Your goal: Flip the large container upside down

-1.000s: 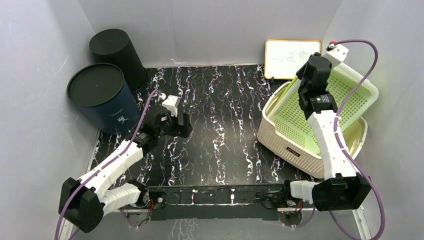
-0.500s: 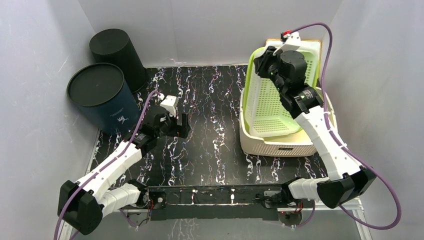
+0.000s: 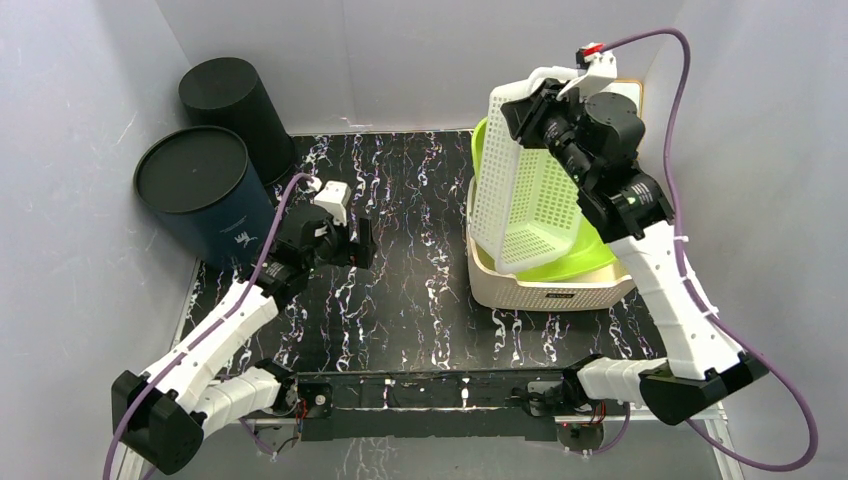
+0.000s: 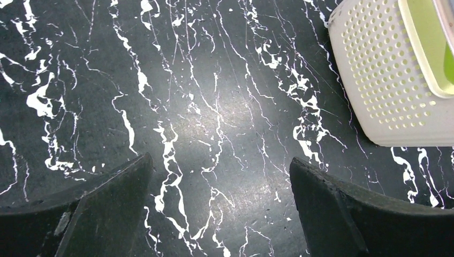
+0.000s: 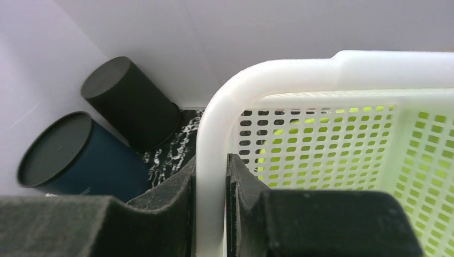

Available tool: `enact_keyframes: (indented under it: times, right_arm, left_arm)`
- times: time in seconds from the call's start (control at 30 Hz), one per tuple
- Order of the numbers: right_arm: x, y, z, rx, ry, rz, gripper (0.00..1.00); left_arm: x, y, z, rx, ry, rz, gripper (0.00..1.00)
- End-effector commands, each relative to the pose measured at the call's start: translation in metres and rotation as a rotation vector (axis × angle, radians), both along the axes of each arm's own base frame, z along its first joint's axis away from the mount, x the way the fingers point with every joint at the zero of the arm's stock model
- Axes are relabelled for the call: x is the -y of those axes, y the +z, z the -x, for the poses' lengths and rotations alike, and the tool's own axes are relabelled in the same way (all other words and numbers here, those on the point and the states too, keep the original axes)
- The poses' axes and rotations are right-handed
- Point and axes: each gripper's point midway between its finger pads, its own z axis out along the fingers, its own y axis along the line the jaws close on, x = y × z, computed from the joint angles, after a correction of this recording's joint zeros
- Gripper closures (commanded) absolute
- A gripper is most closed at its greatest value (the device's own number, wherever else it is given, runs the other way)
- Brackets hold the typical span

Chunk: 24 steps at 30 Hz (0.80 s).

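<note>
Top external: three baskets (image 3: 525, 190), two canisters (image 3: 200, 190).

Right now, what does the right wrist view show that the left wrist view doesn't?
Right wrist only: the right gripper shut on the white basket rim, with the black cylinder and blue cylinder behind. Left wrist only: the left gripper, open, and the cream tub corner. Both: the marbled table and the green liner.

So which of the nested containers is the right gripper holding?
The white slotted plastic basket, tipped on edge, rim pinched by the right gripper; the lime-green tub and cream perforated basket lie beneath.
</note>
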Motion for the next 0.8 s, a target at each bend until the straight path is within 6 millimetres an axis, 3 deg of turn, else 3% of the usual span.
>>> enact_keyframes:
  times: [0.0,0.1,0.27,0.4,0.6,0.77]
  right_arm:
    - [-0.005,0.105,0.055,0.302,0.146,-0.111,1.00]
    - [-0.020,0.126,0.071,0.354,0.260,-0.145,1.00]
    - [-0.039,0.151,0.091,0.423,0.417,-0.207,1.00]
    - [-0.055,0.159,0.108,0.461,0.554,-0.274,1.00]
    - [-0.085,0.151,0.122,0.466,0.802,-0.388,1.00]
    - [-0.126,0.127,0.121,0.374,0.957,-0.462,1.00]
  left_arm:
    - [-0.009,0.038,-0.004,0.051,0.058,-0.003,0.02]
    - [-0.019,0.068,-0.008,0.079,0.114,-0.013,0.02]
    - [-0.029,0.144,-0.009,0.186,0.156,0.010,0.02]
    - [-0.047,0.192,-0.006,0.269,0.215,-0.001,0.02]
    - [-0.071,0.262,0.004,0.438,0.303,0.058,0.02]
    - [-0.079,0.284,0.010,0.492,0.334,0.084,0.02]
